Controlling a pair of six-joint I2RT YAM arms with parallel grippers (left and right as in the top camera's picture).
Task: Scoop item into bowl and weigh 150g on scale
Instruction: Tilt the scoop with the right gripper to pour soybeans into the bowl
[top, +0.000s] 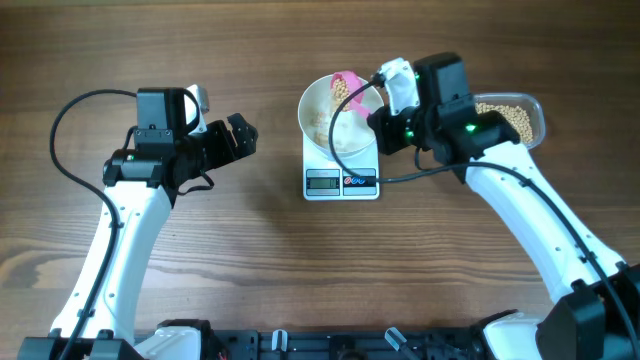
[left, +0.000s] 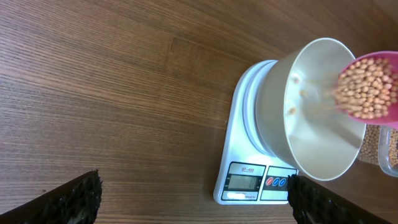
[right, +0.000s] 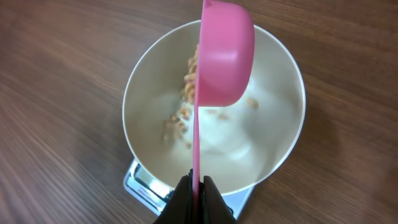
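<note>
1. Pale tan beans (left: 367, 87) heaped in a pink scoop (right: 224, 56), with a blurred stream of them in mid-fall from its lip into the bowl (right: 280, 149); a few more scattered on the bowl's inner wall and floor.
2. Pink scoop turned on its side above the bowl's mouth, open face towards the left arm's (top: 120, 250) side, thin handle (right: 196, 137) running back to the right fingers (right: 183, 199).
3. Right fingers clenched on that handle, pinching it edge-on between them, poised over the near rim of the bowl.
4. White, deep, round bowl seated on the platform of the scale (left: 249, 155), about as wide as the scale itself.
5. Scale flat on the table (top: 250, 260), white and square, with a grey display (left: 244, 182) and three round buttons (left: 277, 182), one reddish and two blue, along the front edge; digits too faint to read.
6. Near the scale on the right arm's (top: 530, 210) side, a clear tub (top: 543, 118) with more beans inside, partly hidden under that arm.
7. Left fingers (left: 71, 202) released, spread wide and holding nothing, hovering above the table well apart from the scale and pointed towards it.
8. Brown wood-grain table beneath all of it.
</note>
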